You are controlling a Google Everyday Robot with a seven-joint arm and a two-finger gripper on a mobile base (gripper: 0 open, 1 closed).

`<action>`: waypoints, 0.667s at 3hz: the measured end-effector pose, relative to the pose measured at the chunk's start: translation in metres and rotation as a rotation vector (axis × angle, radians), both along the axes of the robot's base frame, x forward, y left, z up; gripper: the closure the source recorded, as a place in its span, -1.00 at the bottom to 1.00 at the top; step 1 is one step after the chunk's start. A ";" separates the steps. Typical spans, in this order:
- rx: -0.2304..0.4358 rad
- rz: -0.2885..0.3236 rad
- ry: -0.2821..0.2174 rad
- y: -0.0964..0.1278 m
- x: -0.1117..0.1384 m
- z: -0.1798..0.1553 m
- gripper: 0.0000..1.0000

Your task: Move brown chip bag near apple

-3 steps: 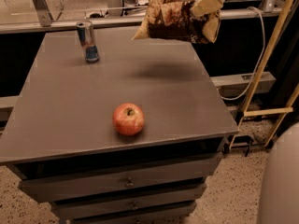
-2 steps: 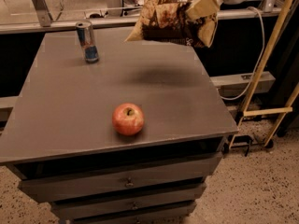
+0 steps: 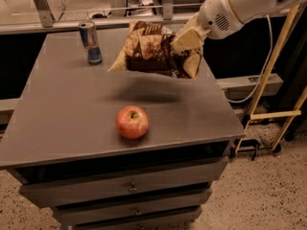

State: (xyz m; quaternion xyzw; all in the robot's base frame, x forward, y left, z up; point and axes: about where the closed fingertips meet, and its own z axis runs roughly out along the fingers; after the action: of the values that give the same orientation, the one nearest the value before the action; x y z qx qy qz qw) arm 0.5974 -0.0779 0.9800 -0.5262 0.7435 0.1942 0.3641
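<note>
Brown chip bag (image 3: 152,51) hangs above the table (image 3: 62,104) beyond the apple (image 3: 132,122), gripper's (image 3: 187,39) jaws clamped on its right end.

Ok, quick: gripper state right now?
Gripper: shut on the chip bag, holding it in the air over the far side of the table, beyond the apple.
</note>
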 end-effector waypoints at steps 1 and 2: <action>-0.007 0.033 0.030 0.021 -0.014 -0.022 1.00; -0.026 0.051 0.038 0.035 -0.020 -0.034 0.72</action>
State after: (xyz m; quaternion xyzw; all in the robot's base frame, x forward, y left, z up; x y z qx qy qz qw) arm 0.5772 -0.0429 0.9462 -0.5459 0.7392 0.2037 0.3379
